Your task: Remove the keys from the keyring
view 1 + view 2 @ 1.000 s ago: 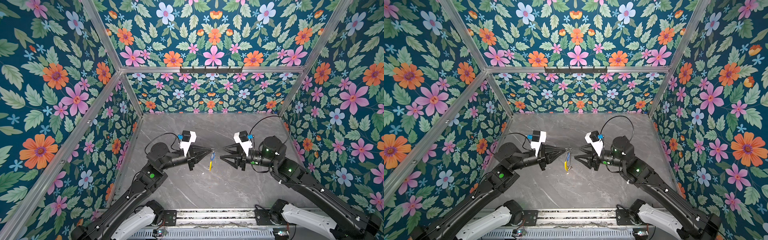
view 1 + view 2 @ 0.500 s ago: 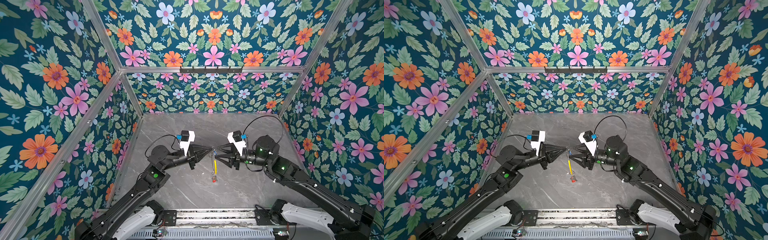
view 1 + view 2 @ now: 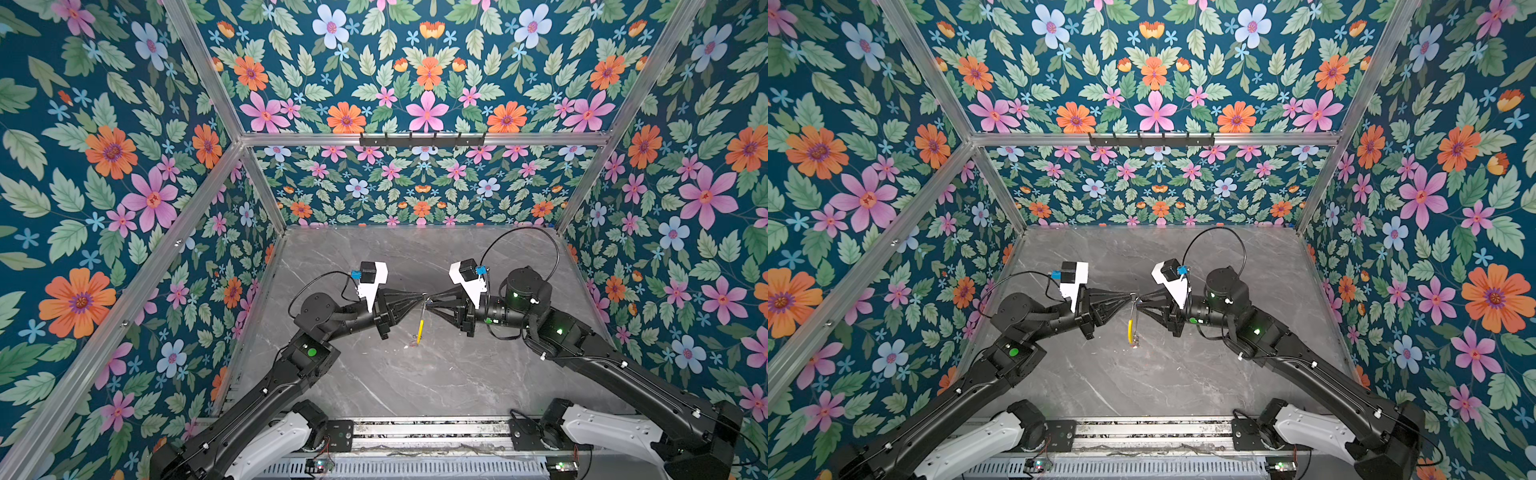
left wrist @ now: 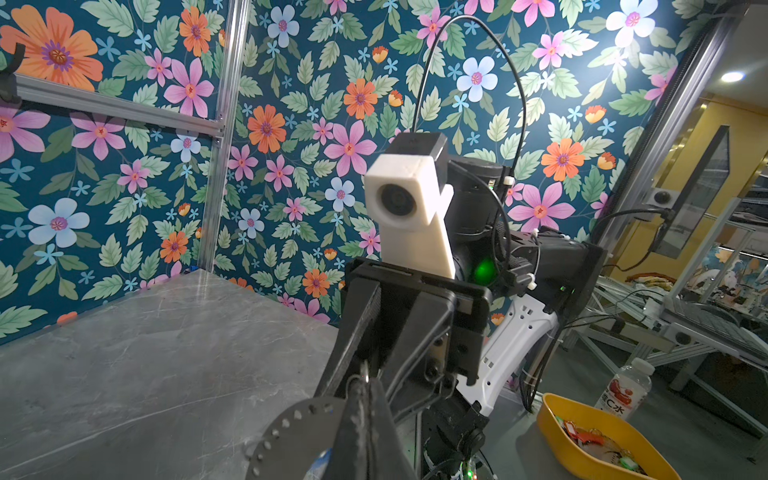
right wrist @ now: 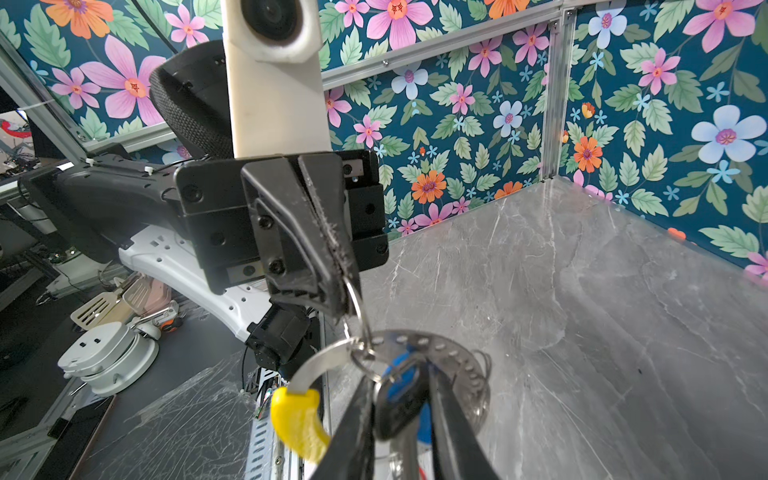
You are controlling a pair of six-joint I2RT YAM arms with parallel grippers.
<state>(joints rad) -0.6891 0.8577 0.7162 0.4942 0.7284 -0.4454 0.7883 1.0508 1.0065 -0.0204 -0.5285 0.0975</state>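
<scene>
Both grippers meet tip to tip above the middle of the table. My left gripper (image 3: 420, 296) is shut on a small split ring (image 5: 356, 305), from which the keyring (image 5: 451, 353) hangs. The keyring is a flat silver hoop with a yellow sleeve (image 3: 420, 329). In the right wrist view my right gripper (image 5: 397, 378) is closing its fingers (image 5: 357, 432) round a black-headed key. A red tag (image 3: 1135, 344) dangles at the hoop's low end in a top view. In the left wrist view the hoop (image 4: 291, 428) shows under the left fingertips (image 4: 368, 392).
The grey marble table (image 3: 415, 386) is walled in by floral panels on three sides. A black hook rail (image 3: 422, 139) runs along the back wall. Off the table in the left wrist view are a yellow bin (image 4: 552, 432) and a bottle (image 4: 623, 388).
My right gripper has moved left up to the left gripper's tip and its jaws have narrowed round the black-headed key. The hoop has swung, and the red tag now barely shows.
</scene>
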